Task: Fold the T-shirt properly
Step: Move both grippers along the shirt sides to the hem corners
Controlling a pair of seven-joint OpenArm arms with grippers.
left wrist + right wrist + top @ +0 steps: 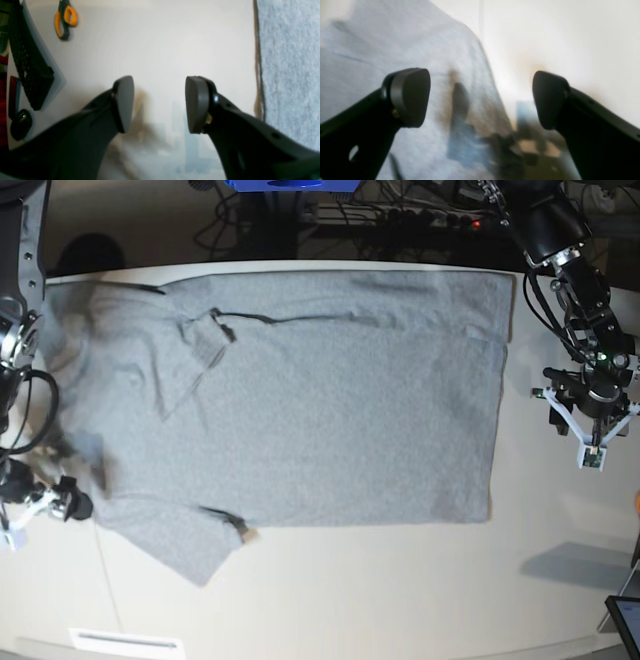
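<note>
A pair of scissors (pixel 65 21) with orange and grey handles lies on the white table (pixel 400 580). Beyond the far edge of the table there are dark cables (pixel 400 225) and a blue thing (pixel 290 185) on the floor

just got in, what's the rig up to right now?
Two arms are set up around a grey T-shirt spread flat on the white table, plain side up, one upper sleeve tucked in over the body. One side of the body is folded in with it. Neither hand holds anything: the left hand hangs open over bare table just off the shirt's hem, and the right hand is open wide at the shirt's opposite edge, one finger over fabric. A pair of orange-handled scissors lies off to the side.
</note>
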